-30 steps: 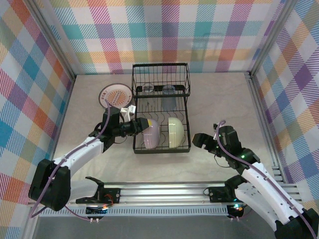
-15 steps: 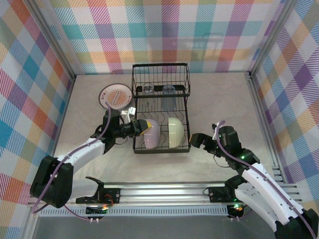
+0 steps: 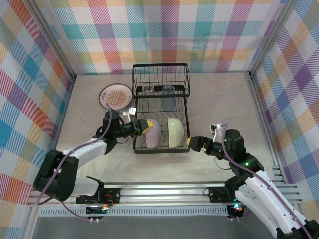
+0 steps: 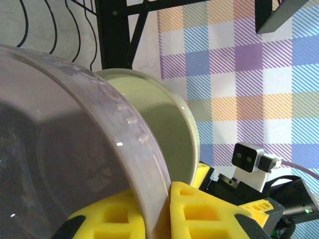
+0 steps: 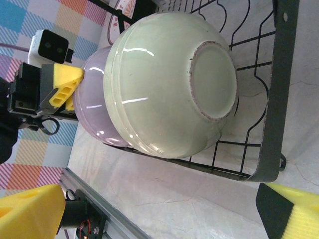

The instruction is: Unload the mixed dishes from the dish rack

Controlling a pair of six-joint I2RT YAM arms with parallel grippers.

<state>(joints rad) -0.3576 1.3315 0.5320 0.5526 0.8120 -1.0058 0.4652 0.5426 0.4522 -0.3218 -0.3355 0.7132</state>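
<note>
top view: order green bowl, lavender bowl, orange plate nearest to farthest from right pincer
1. green bowl, right in the rack, beside the right pincer
2. lavender bowl, left in the rack
3. orange plate, lying left of the rack

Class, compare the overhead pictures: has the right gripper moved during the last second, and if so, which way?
Yes. The right gripper has edged left, closing in on the near right corner of the dish rack, which has stayed where it was.

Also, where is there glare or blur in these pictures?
Left wrist view: the lavender bowl sits close and looks soft, small glints on its rim. Right wrist view: the pale green bowl is sharp, with white glare streaks. Top external view: even light, no glare.
</note>
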